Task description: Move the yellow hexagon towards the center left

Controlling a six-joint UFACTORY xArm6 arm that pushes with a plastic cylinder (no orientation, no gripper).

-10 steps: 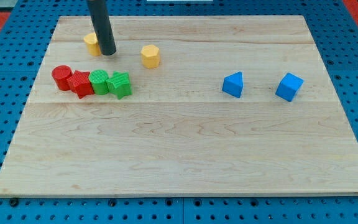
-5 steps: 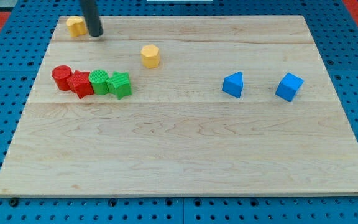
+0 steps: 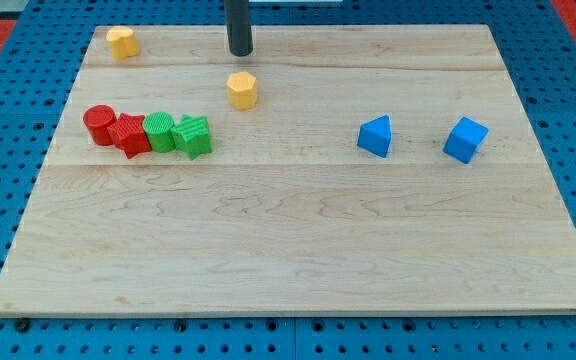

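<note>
The yellow hexagon (image 3: 242, 90) lies on the wooden board (image 3: 298, 250) in the upper left-centre part. My tip (image 3: 240, 51) stands just above it in the view, a small gap away, not touching. A second yellow block (image 3: 121, 42) sits at the board's top left corner; its shape is hard to make out.
A row of four touching blocks lies at the left: a red cylinder (image 3: 98, 125), a red star-like block (image 3: 128, 134), a green cylinder-like block (image 3: 159, 132) and a green star-like block (image 3: 194, 136). Two blue blocks (image 3: 375, 136) (image 3: 465, 139) lie at the right.
My tip pushed the second yellow block up and left to the top left corner, then moved right along the top, ending above the yellow hexagon. The hexagon has not moved.
</note>
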